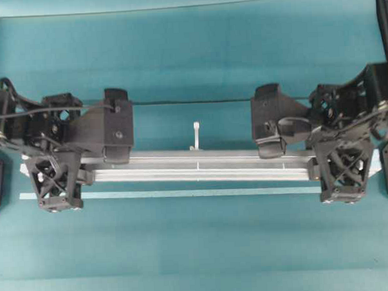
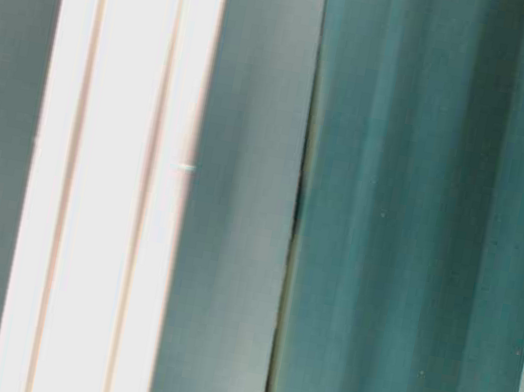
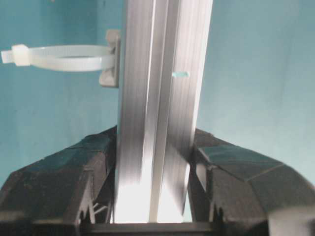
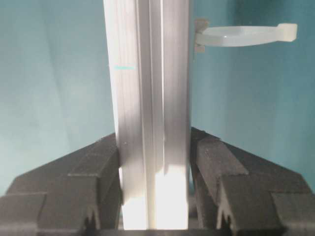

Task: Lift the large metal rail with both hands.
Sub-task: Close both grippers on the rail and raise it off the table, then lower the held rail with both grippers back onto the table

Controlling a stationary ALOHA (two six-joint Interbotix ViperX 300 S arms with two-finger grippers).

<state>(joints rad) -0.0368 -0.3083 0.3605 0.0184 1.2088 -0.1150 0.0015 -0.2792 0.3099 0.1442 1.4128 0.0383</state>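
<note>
Left end effector (image 3: 152, 196) is clamped on the large metal rail (image 1: 201, 166). Right end effector (image 4: 155, 196) is clamped on it too. It is held level above the table (image 1: 190, 68).

Lighting is even and diffuse from above; the teal table (image 1: 190, 55) shows only soft shadows under the arms. Between the fingers of the left gripper (image 3: 152, 196) and the right gripper (image 4: 155, 196), the rail (image 3: 157, 123) glares to near white. The table-level view is blurred and overexposed; its pale band is possibly the rail.
</note>
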